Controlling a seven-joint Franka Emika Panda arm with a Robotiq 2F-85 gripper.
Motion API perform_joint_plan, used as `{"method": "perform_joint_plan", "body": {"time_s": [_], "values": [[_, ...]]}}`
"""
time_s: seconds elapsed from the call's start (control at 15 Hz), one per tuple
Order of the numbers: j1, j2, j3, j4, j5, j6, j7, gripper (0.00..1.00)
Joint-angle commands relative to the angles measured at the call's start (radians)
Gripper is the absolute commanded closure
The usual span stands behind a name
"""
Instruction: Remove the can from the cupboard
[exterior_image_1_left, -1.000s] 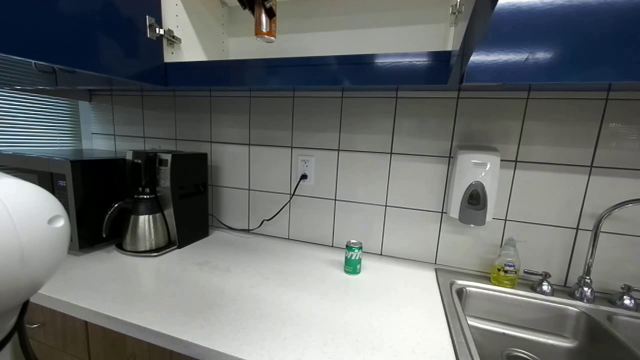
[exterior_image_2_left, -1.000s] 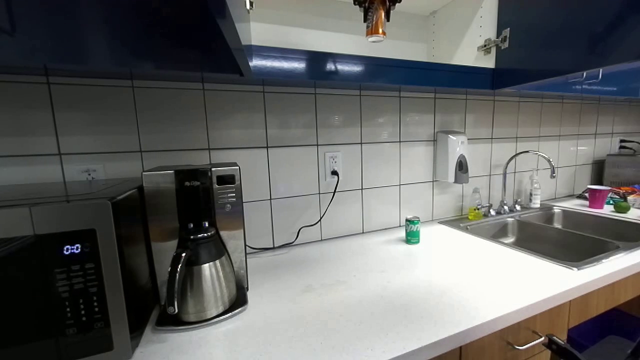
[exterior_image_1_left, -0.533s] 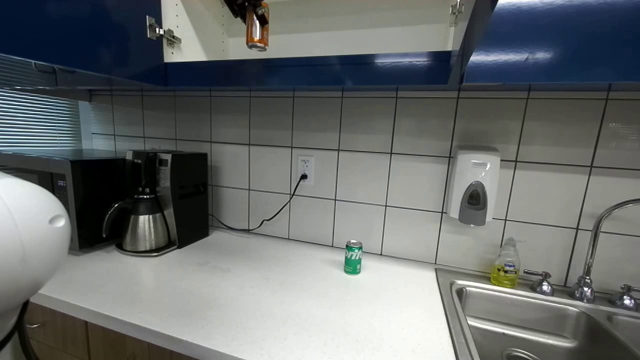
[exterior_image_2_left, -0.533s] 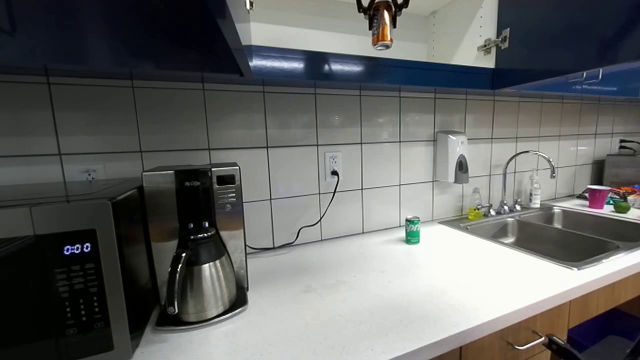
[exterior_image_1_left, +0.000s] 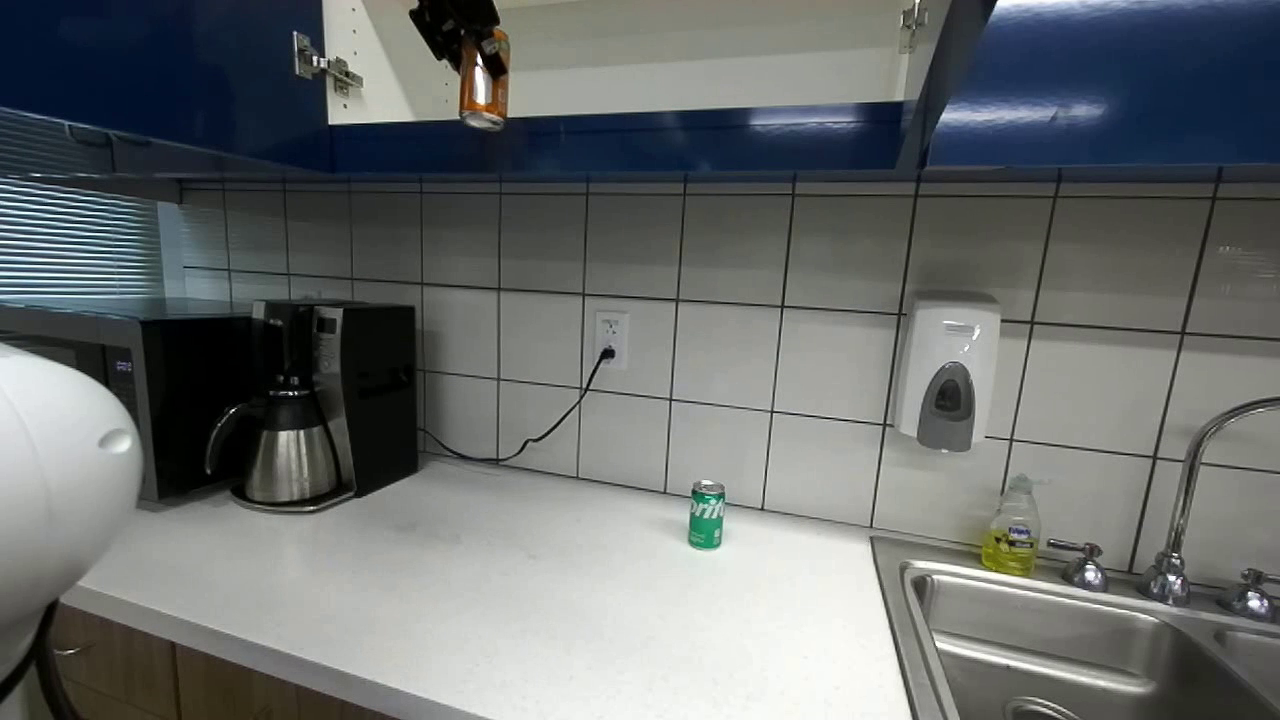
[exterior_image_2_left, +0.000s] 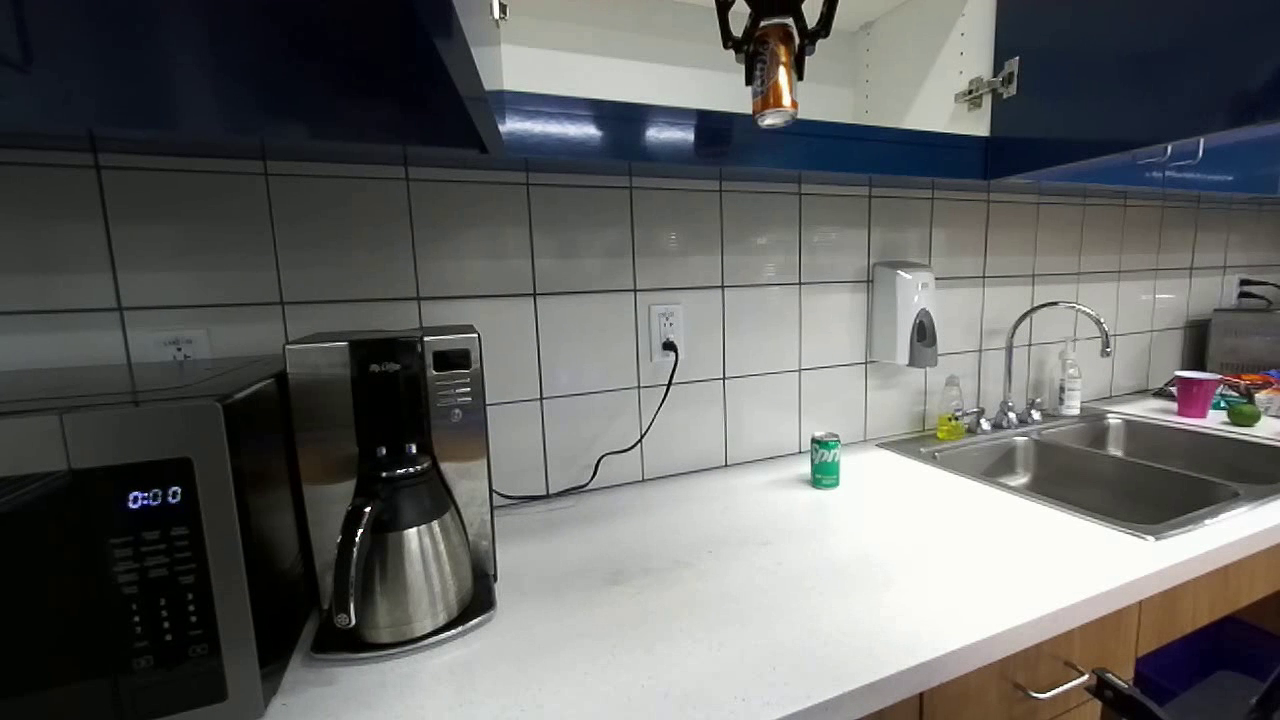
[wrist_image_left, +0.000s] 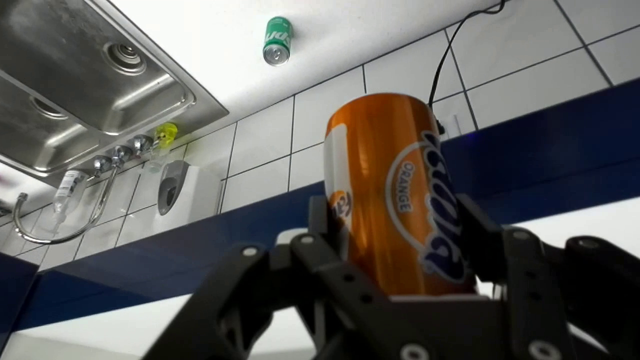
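The can (exterior_image_1_left: 484, 98), slim and orange, hangs slightly tilted in my gripper (exterior_image_1_left: 486, 58) in front of the open cupboard (exterior_image_1_left: 620, 146). In an exterior view the can (exterior_image_2_left: 775, 98) overlaps the cupboard's blue bottom edge (exterior_image_2_left: 690, 138), with black fingers of the gripper (exterior_image_2_left: 775, 68) on both sides. In the wrist view the gripper (wrist_image_left: 392, 225) is shut on the can (wrist_image_left: 375, 165); its far end sticks out past the fingertips. The cupboard's blue edge (wrist_image_left: 550, 155) runs behind it. The end of the can nearest the palm is hidden.
A green can (exterior_image_1_left: 706, 516) stands on the white counter (exterior_image_1_left: 560, 600). A coffee maker (exterior_image_2_left: 395, 480) and a microwave (exterior_image_2_left: 130, 540) stand at one end, a sink (exterior_image_2_left: 1090, 480) at the other. A soap dispenser (exterior_image_1_left: 948, 370) hangs on the tiles. Open blue doors (exterior_image_1_left: 160, 70) flank the cupboard.
My gripper has moved down and out from the cupboard opening with the can held in it. The can's lower end has dropped from above the cupboard's bottom edge to in front of it.
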Motion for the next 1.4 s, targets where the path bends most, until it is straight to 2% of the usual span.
{"method": "perform_joint_plan", "body": {"time_s": [0.0,0.53,1.33], "values": [[-0.042,-0.088,0.028,-0.159,0.055,0.091,-0.002,0.62],[-0.078,-0.106,0.026,-0.387,0.112,0.262,-0.03,0.62],[-0.102,-0.065,0.034,-0.551,0.105,0.428,-0.026,0.62]]}}
